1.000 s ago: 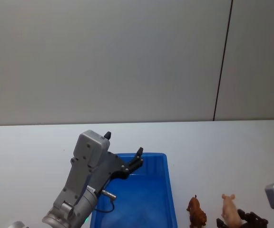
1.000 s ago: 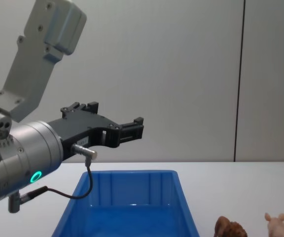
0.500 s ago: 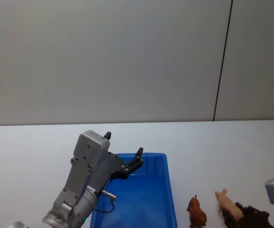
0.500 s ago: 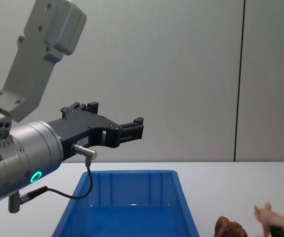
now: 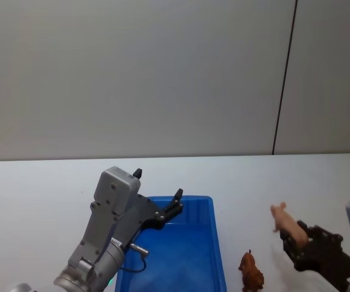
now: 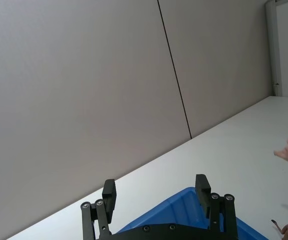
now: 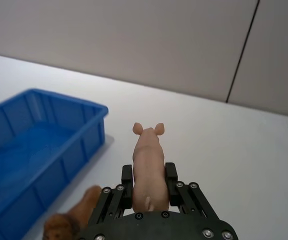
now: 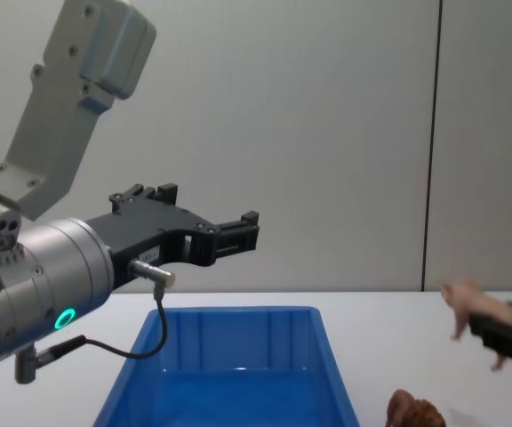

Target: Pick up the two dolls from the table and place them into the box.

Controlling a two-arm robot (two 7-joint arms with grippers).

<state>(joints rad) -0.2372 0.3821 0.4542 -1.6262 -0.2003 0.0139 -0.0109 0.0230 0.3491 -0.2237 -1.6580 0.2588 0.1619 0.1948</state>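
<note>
Our right tool (image 7: 149, 174) is clamped on the pink doll (image 7: 147, 150). Its two black fingers (image 7: 127, 176) press against the doll's flanks, and the head and small ears stick out past the fingertips. We hold this doll in the air above the bench (image 5: 41, 194), to the right of the box (image 5: 181, 199) and apart from it. Just below and nearer to us, the brown doll (image 5: 251, 272) stands on the bench, close beside the box's right wall but not touching it. The box is blue with ribbed inner walls, and we can see nothing lying in the part that shows. Our left tool (image 6: 155, 186) hangs above the far end of the box, well clear of its rim, with its fingers spread wide and nothing between them. Behind the bench rises a plain grey wall (image 5: 132, 79) with one dark vertical seam.
</note>
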